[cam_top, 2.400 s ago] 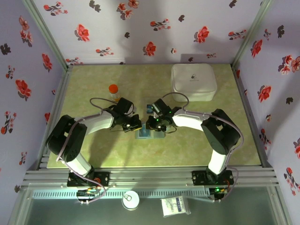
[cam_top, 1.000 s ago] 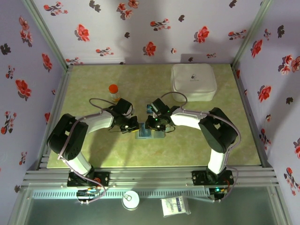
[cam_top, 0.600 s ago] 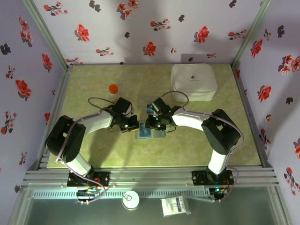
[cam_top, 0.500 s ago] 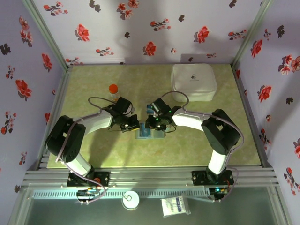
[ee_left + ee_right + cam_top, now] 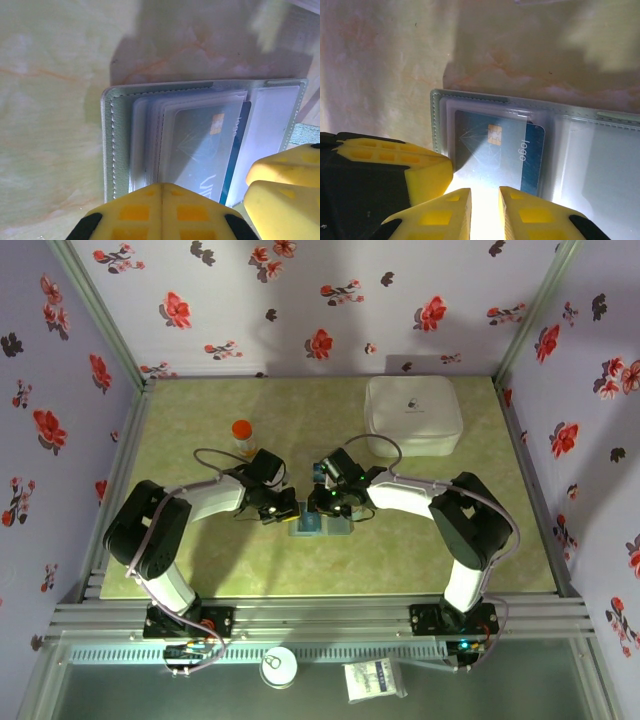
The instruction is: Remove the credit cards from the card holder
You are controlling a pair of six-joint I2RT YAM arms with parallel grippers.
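Note:
The grey-blue card holder (image 5: 322, 527) lies open on the table between both grippers. In the left wrist view its stitched rim (image 5: 107, 145) frames clear sleeves, and a blue-teal credit card (image 5: 200, 145) with a gold chip sits under the top sleeve. My left gripper (image 5: 161, 186) is shut, its tips on the sleeves' near edge (image 5: 288, 510). My right gripper (image 5: 485, 192) hovers at the card's (image 5: 500, 155) near edge, fingers a narrow gap apart with only glare between them (image 5: 318, 508). The card's right end, marked "logo", pokes out of the sleeve. The left gripper's finger (image 5: 422, 170) sits beside the holder's left rim (image 5: 436, 120).
A large white rounded case (image 5: 413, 412) stands at the back right. A small orange-capped bottle (image 5: 242, 436) stands behind the left arm. Flowered walls close in the green marbled table (image 5: 200, 570) on three sides.
Both grippers stay over the holder with hardly any shift. The left wrist has edged slightly toward the holder.

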